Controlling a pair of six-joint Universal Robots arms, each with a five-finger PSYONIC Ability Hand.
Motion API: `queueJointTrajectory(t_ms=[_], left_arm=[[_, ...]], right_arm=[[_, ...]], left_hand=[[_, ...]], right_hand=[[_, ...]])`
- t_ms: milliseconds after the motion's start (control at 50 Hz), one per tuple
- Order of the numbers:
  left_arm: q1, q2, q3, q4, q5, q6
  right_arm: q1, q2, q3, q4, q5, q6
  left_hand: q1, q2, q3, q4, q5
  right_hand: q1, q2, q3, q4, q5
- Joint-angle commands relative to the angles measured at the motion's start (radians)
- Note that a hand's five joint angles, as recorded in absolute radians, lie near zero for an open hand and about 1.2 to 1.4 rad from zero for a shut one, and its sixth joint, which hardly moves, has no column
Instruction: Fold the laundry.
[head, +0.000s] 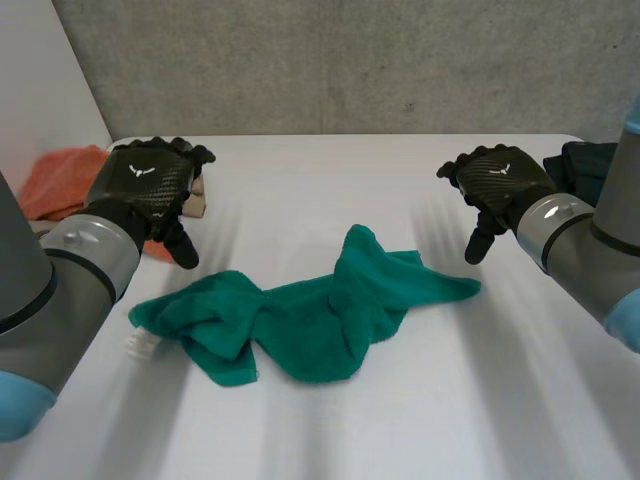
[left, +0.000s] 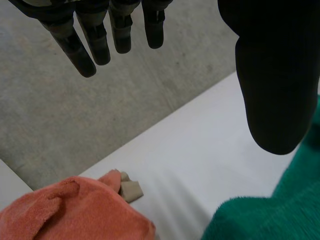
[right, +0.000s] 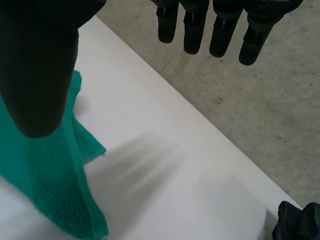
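Teal-green terry, a single towel (head: 310, 315), lies crumpled in a loose, twisted band across the middle of the white table (head: 330, 190). It runs from a bunched left end, where a small white tag (head: 141, 345) sticks out, to a pointed corner at the right. No fold has been made: the cloth is rumpled and doubled over itself in ridges, and no edge lies straight. The left hand (head: 150, 185) hovers above the table just beyond the towel's left end, its fingers straight and well apart from the thumb, holding nothing. Its wrist view shows the green pile near the thumb, with bare table around. The right hand (head: 500, 185) hangs likewise on the far right, near the towel's right corner but not touching it, its fingers apart from the thumb and empty. An orange cloth (head: 62, 178) sits heaped at the far left edge with a small beige thing (left: 131, 189) just beside it. A dark cloth (head: 585, 165) is bunched at the far right edge. Both look unfolded too, as far as can be seen. By my reading the task is at its very start for this piece: the towel has to be taken by its corners, spread flat, smoothed and then folded. The other two cloths seem to wait their turn.
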Motion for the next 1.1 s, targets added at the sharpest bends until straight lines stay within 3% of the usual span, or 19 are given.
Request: queueJointTrajectory(t_ms=[20,100,160,240,340,460,540,800,840,940,960,980,1000,1100], left_arm=[[0.021,0.086,-0.087,-0.217,0.086,0.073],[0.055,0.132,-0.185,-0.320,0.187,0.112],[0.105,0.149,-0.259,-0.346,0.271,0.141],[0.163,0.143,-0.315,-0.320,0.354,0.165],[0.197,0.071,-0.316,-0.260,0.388,0.176],[0.205,-0.067,-0.247,-0.202,0.324,0.181],[0.182,-0.131,-0.193,-0.130,0.276,0.182],[0.007,-0.383,-0.013,-0.035,0.117,0.239],[-0.014,-0.403,-0.001,-0.018,0.089,0.242],[-0.069,-0.445,0.025,0.059,-0.005,0.256],[-0.074,-0.445,0.025,0.070,-0.015,0.259],[-0.082,-0.439,0.025,0.086,-0.041,0.260],[-0.085,-0.432,0.025,0.094,-0.055,0.259],[-0.091,-0.328,0.022,0.111,-0.107,0.236]], right_arm=[[-0.031,-0.004,-0.005,0.221,-0.087,-0.117],[-0.049,0.007,0.030,0.324,-0.124,-0.226],[-0.054,0.023,0.068,0.280,-0.154,-0.257],[-0.046,0.060,0.114,0.163,-0.180,-0.231],[-0.023,0.109,0.133,0.048,-0.187,-0.156],[0.006,0.161,0.139,-0.045,-0.171,-0.076],[0.018,0.180,0.150,-0.110,-0.148,-0.058],[0.032,0.247,0.145,-0.254,-0.127,-0.049],[0.032,0.260,0.134,-0.257,-0.127,-0.045],[0.027,0.287,0.105,-0.254,-0.125,-0.019],[0.024,0.289,0.101,-0.254,-0.125,-0.016],[0.020,0.284,0.096,-0.250,-0.125,-0.013],[0.012,0.281,0.093,-0.242,-0.124,-0.010],[-0.031,0.220,0.081,-0.185,-0.127,0.004]], left_hand=[[0.211,0.212,0.210,0.215,0.197],[0.437,0.438,0.436,0.441,0.423],[0.595,0.596,0.594,0.599,0.581],[0.587,0.588,0.586,0.591,0.573],[0.549,0.550,0.548,0.553,0.535],[0.174,0.176,0.173,0.178,0.160],[0.082,0.084,0.081,0.086,0.068],[0.061,0.063,0.060,0.065,0.047],[0.126,0.127,0.124,0.130,0.112],[0.592,0.593,0.591,0.596,0.578],[0.732,0.734,0.731,0.736,0.718],[1.068,1.069,1.067,1.072,1.054],[1.178,1.180,1.177,1.183,1.165],[1.180,1.181,1.178,1.184,1.166]], right_hand=[[0.107,0.103,0.100,0.107,0.094],[0.151,0.147,0.144,0.151,0.138],[0.160,0.156,0.153,0.160,0.147],[0.169,0.165,0.162,0.169,0.156],[0.169,0.165,0.162,0.168,0.156],[0.148,0.144,0.142,0.148,0.136],[0.139,0.135,0.133,0.139,0.127],[0.388,0.384,0.382,0.388,0.376],[0.500,0.496,0.493,0.500,0.487],[0.811,0.807,0.804,0.811,0.798],[0.910,0.906,0.904,0.910,0.898],[1.133,1.129,1.126,1.133,1.120],[1.135,1.131,1.128,1.135,1.122],[1.135,1.131,1.128,1.135,1.122]])
